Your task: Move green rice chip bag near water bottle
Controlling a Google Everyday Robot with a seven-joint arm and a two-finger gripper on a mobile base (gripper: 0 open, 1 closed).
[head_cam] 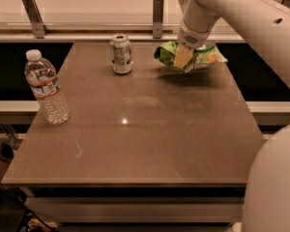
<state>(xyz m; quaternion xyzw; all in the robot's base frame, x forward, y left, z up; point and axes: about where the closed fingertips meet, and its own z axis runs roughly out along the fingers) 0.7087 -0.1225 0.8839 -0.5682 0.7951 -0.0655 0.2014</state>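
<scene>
The green rice chip bag (pixel 202 55) hangs a little above the far right part of the brown table (pixel 135 129), with its shadow on the tabletop below. My gripper (pixel 182 58) is shut on the bag's middle, coming down from the white arm at the upper right. The water bottle (pixel 46 88) stands upright near the table's left edge, far from the bag.
A silver drink can (pixel 121 54) stands at the back of the table, left of the bag. A rail with metal posts (pixel 158 9) runs behind the table. My white arm and body (pixel 275 178) fill the right side.
</scene>
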